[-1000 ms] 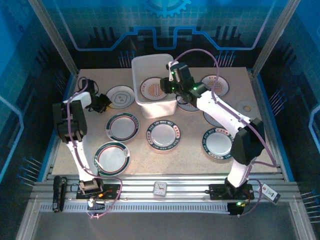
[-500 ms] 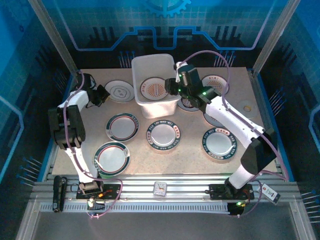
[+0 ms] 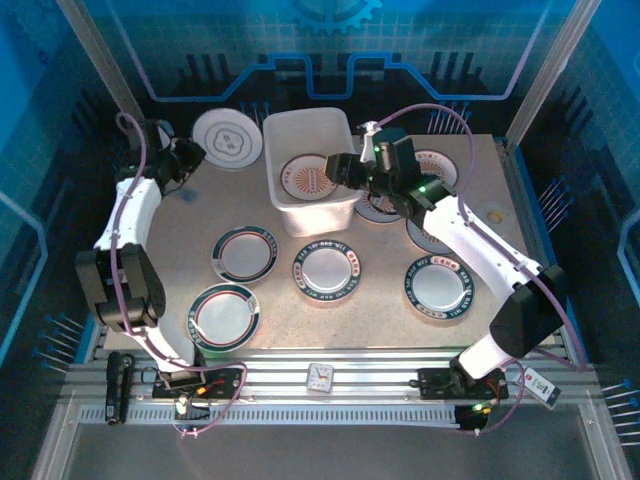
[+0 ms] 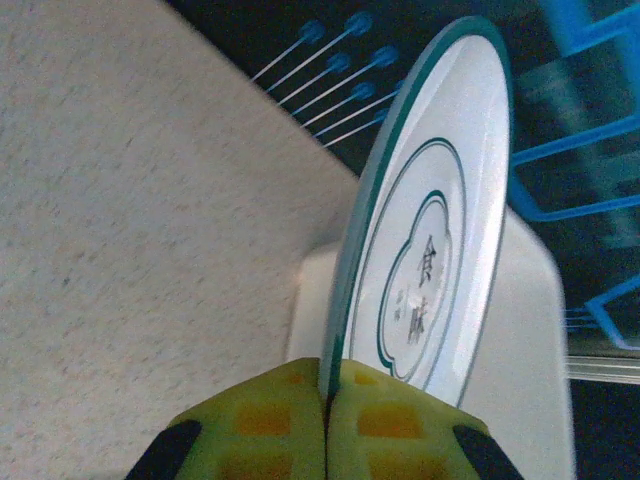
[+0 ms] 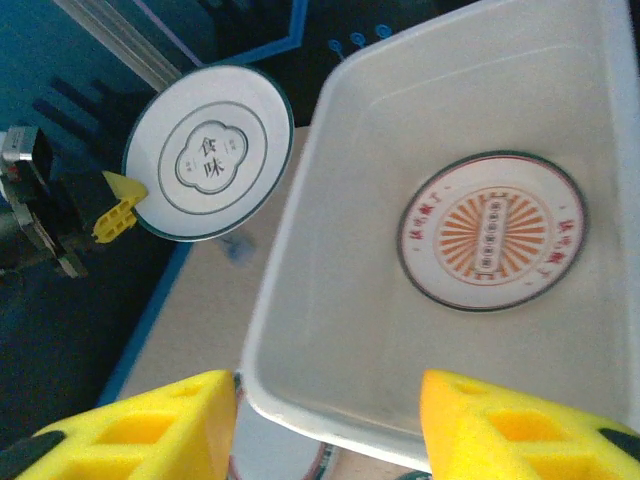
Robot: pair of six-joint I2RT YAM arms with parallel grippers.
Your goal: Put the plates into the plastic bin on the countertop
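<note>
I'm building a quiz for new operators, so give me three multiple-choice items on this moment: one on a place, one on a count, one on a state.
1. Where is the white plate with the cloud-shaped motif?
A. lying flat, let go
B. held by its rim in the left pincer, raised left of the plastic bin
C. inside the bin

2. How many plates show inside the bin?
A. none
B. one
C. three

3. How does the right pincer stand?
A. open, holding nothing
B. shut on a plate
C. shut on the bin's rim

Answers: 1 B, the left wrist view shows yellow pads clamped on its edge; 2 B, a single sunburst plate lies on the bin's floor; 3 A, its pads stand wide apart above the bin.
</note>
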